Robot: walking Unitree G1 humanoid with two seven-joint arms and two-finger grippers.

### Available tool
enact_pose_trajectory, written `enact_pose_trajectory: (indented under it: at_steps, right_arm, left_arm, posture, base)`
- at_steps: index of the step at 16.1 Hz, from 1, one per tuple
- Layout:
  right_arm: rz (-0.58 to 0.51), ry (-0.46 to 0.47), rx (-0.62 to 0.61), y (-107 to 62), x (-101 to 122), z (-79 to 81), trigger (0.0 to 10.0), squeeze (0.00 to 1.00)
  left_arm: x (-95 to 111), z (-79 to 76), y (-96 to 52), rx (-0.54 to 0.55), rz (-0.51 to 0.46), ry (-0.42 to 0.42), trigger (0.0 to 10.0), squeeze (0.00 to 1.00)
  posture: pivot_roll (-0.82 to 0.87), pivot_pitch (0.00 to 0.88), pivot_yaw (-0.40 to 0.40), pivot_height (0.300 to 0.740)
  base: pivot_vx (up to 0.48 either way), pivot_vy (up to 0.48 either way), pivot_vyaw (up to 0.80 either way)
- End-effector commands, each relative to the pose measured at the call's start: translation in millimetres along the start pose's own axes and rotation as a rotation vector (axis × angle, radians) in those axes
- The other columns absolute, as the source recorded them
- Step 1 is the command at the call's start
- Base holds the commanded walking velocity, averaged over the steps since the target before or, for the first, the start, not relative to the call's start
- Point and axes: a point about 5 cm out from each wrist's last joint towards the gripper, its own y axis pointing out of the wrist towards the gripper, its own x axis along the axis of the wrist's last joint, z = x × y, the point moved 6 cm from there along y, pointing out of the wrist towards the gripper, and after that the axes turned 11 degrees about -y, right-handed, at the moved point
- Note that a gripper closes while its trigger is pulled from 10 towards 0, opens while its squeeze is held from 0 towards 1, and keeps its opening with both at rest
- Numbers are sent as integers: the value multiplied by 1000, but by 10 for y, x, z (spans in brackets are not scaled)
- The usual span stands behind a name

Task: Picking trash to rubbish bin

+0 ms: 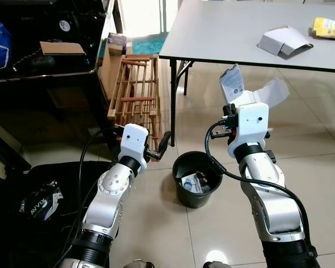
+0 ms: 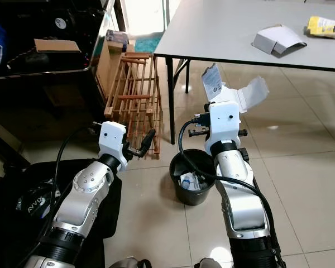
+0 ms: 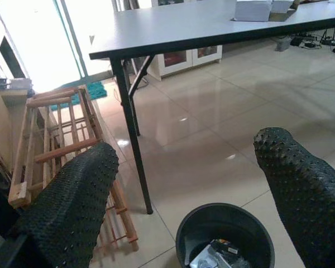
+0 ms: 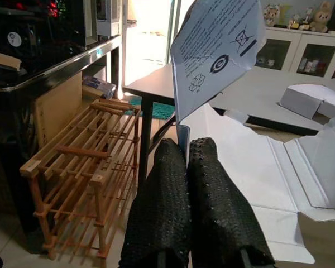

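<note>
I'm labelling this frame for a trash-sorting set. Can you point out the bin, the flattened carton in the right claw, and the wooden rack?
Round black plastic rubbish bin (image 1: 177,167): left eye view, near rim.
Flattened white cardboard carton (image 4: 215,50): right wrist view, printed flap.
Slatted wooden rack (image 2: 135,89): right eye view, middle slats.

Glossy tiled floor (image 1: 318,145), slatted wooden rack (image 1: 138,92), matt grey table (image 1: 229,30) — black plastic bin (image 1: 196,178), white printed paper carton (image 4: 251,139)
</note>
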Motion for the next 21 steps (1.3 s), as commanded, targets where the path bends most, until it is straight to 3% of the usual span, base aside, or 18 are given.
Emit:
enact_pose_trajectory:
  at_steps: [1, 21]
  right_arm:
    - [-13, -3, 1, 10, 39, 5, 10000, 0]
    - [-7, -12, 12, -14, 17, 50, 10000, 0]
  left_arm:
    - [14, -11, -7, -14, -5, 15, 10000, 0]
    - [-63, -36, -33, -30, 21, 38, 10000, 0]
  posture:
    - [-57, 90, 66, 740]
    - [-58, 102, 65, 740]
  base:
    - [405, 0, 0]
    - [410, 0, 0]
